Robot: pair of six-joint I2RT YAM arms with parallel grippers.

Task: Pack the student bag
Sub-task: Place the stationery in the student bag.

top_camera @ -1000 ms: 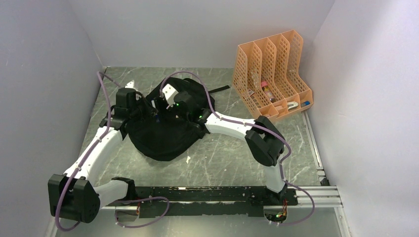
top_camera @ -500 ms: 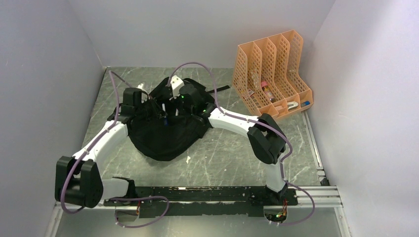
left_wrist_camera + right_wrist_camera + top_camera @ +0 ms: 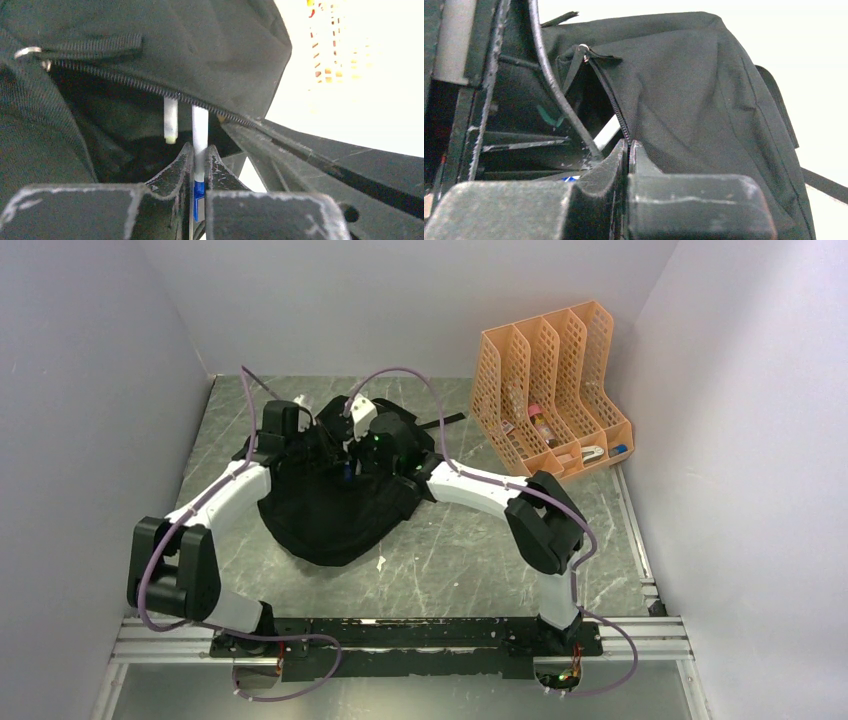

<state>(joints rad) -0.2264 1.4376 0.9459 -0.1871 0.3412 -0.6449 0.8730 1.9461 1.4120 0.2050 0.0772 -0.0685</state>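
Student bag (image 3: 330, 510): black fabric backpack, floppy. It lies mid-counter, between my two arms and left of the organiser.
Counter (image 3: 450, 550): grey marbled top, bag resting on it.
Bag opening: the zipper (image 3: 125, 82) is undone and the mouth gapes, dark inside. The metal pull ring (image 3: 27, 51) sits at the far end of the teeth.
Left pincer (image 3: 199, 150): clamped on a pen (image 3: 200, 125), which has a white barrel and a blue band low between the fingers. It is right at the bag mouth.
Pen position: upright in my left wrist view. Its top end crosses the zipper line and disappears under the bag's upper flap.
Second white stick (image 3: 170, 120): just left of the pen, inside the opening, with its lower end hanging free. Probably another pen or marker, I can't tell which.
Right pincer (image 3: 628, 145): jaws pressed together on the bag's zipper edge. The teeth run straight down into the nip.
Right-side view of bag: the fabric bulges to the right of the pincer, and a black cable (image 3: 559, 95) crosses in front of the opening.
White sliver inside (image 3: 606, 132): seen through the mouth just left of the zipper. Can't tell what it is.
Bag strap (image 3: 440, 421): black, trailing from the bag's far right side across the counter toward the organiser.
File organiser (image 3: 550, 390): orange mesh with four slots, at the back right, well apart from the bag. Small items are in the slots, too small to name.
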